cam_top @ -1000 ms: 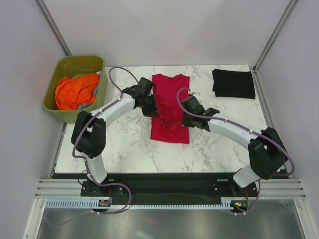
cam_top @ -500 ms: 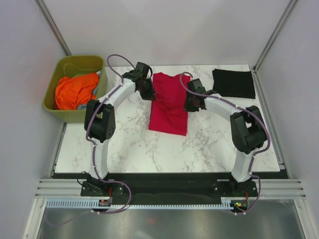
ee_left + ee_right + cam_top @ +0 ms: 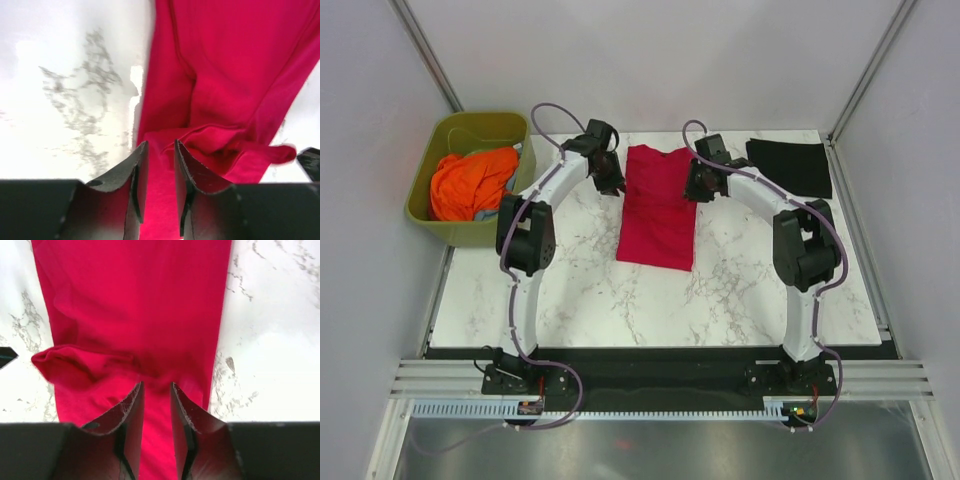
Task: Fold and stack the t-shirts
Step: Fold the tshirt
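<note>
Red tee [image 3: 658,210] lies mid-worktop [image 3: 570,290] toward the far side, folded lengthwise into a narrow strip running near to far, with a loose, rumpled roll of cloth across its middle. Black tee [image 3: 788,167] sits well apart at the far right corner, already a flat folded rectangle. Judged from this, abt half the job is done: black looks finished, red has its sides in but seems to need its middle tidied, prob. a crosswise fold, then stacking w/ the black one, since the two aren't yet together. Left tool [image 3: 160,145] is at the strip's left edge near the far end, fingers [image 3: 135,175] a narrow slit apart w/ red cloth showing in the gap; it doesn't look pinched, though the wrist view can't rule out contact. Right tool [image 3: 156,386] mirrors it at the right edge, jaws likewise slightly apart over the cloth, nothing clearly clamped. Both arms reach far out from their bases, upper links near upright, forearms angling inward so the wrists flank the tee's far end on either side, tools pointing down at the cloth. At far left, over the marble's corner, a green tub [image 3: 460,232] holds orange cloth [image 3: 470,183]; whether that counts toward the stack can't be told.
</note>
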